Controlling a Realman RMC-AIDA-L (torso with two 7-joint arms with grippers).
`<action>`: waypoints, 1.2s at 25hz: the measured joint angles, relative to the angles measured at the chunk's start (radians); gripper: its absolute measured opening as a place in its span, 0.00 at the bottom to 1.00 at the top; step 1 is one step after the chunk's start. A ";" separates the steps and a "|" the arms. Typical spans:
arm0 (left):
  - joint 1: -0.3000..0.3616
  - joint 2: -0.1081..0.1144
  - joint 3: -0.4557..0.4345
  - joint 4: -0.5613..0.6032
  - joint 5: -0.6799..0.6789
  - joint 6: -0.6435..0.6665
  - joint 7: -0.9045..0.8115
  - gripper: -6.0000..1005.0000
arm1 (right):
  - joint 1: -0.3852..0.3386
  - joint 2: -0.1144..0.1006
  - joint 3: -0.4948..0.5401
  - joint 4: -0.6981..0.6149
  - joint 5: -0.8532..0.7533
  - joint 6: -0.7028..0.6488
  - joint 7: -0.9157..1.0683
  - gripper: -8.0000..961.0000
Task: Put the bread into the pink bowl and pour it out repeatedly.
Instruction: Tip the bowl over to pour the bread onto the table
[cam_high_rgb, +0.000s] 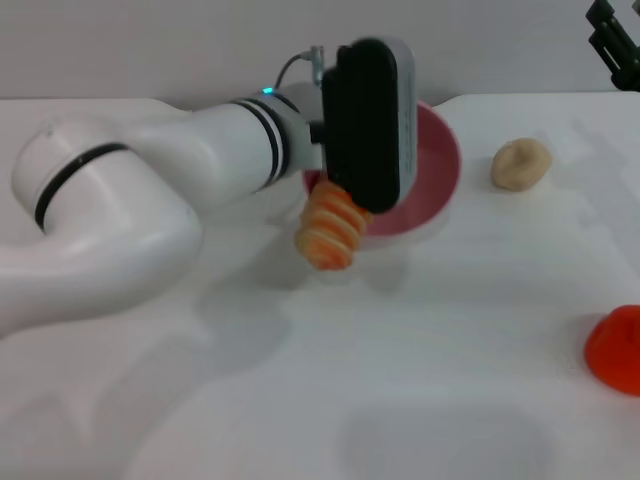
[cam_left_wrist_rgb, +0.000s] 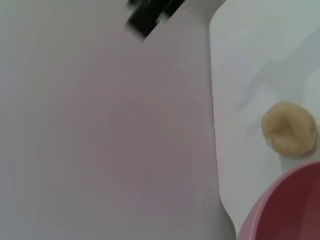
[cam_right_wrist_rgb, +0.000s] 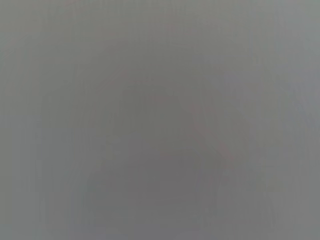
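Note:
The pink bowl (cam_high_rgb: 432, 165) is tipped on edge near the middle back of the white table (cam_high_rgb: 400, 380), its inside facing me. My left gripper (cam_high_rgb: 368, 125) reaches across in front of it and grips its rim, with the fingers hidden behind the black gripper body. The bread (cam_high_rgb: 330, 233), orange-and-cream striped, hangs at the bowl's lower rim, just under the gripper. The left wrist view shows a piece of the pink bowl (cam_left_wrist_rgb: 290, 210) rim close up. My right gripper (cam_high_rgb: 615, 40) is parked high at the far right.
A small beige bun (cam_high_rgb: 520, 163) (cam_left_wrist_rgb: 290, 128) lies to the right of the bowl. A red object (cam_high_rgb: 618, 348) sits at the table's right edge. The right wrist view shows only plain grey.

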 joint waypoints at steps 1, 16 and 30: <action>0.007 0.000 0.011 0.003 0.001 -0.016 0.019 0.07 | 0.001 0.000 0.000 0.000 0.000 -0.001 0.000 0.63; 0.034 -0.003 0.108 0.035 0.007 -0.200 0.117 0.07 | 0.034 -0.006 0.019 0.043 0.000 -0.006 -0.008 0.63; 0.049 -0.003 0.134 0.017 0.001 -0.306 0.214 0.07 | 0.027 -0.005 0.076 0.034 0.000 0.003 -0.015 0.63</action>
